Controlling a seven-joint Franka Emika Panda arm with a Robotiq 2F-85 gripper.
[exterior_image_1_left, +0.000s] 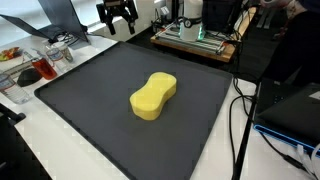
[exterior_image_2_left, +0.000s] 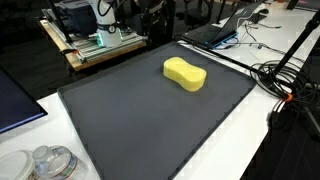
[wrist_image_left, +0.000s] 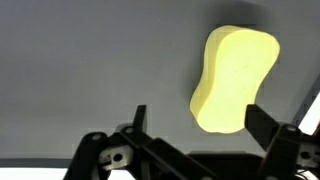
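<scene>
Hand (exterior_image_1_left: 118, 26) hangs open, well apart from yellow sponge (exterior_image_1_left: 154, 96) on dark mat (exterior_image_1_left: 90, 95).

A sponge (exterior_image_1_left: 153, 96) is laid near the middle of a mat (exterior_image_1_left: 90, 110), which is spread on a table (exterior_image_1_left: 40, 140). The gripper (exterior_image_1_left: 117, 27) is held above the mat, well apart from the sponge. In an exterior view, cables (exterior_image_1_left: 237, 130) are draped just beside the mat's right edge, and containers (exterior_image_1_left: 40, 65) are set off its left corner.
</scene>
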